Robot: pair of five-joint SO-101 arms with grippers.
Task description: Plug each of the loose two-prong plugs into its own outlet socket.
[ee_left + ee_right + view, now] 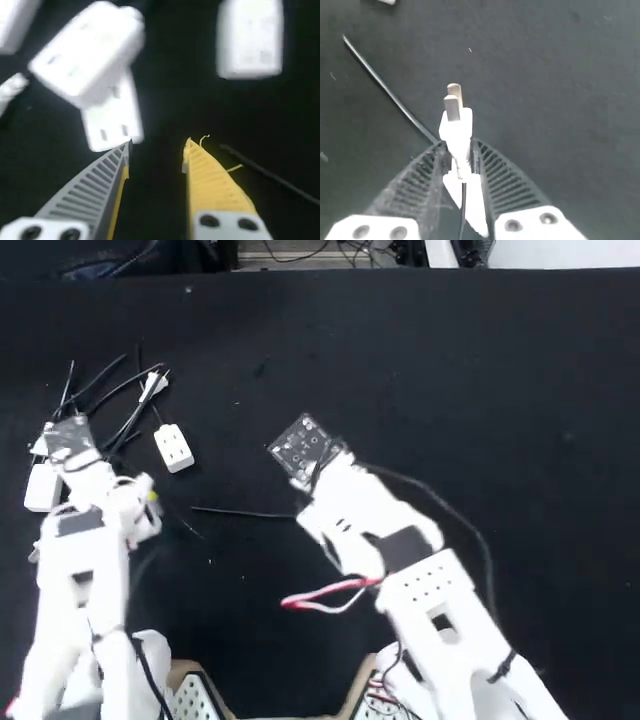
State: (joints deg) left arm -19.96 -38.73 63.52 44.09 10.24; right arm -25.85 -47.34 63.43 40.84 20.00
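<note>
Robot lab: black-draped table (520,390), floor cables (345,252).

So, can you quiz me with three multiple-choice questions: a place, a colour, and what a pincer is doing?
1. One white socket block lies: A) near the left arm; B) at the far right edge; C) on the floor.
2. The left pincer has fingers that are: A) both red; B) one grey, one yellow; C) both green.
3. The right pincer is: A) open and empty; B) shut on a socket; C) shut on a white plug.
Answers: 1 A, it sits beside that arm; 2 B, the left wrist view shows both colours; 3 C, the prongs poke out past its tips.
</note>
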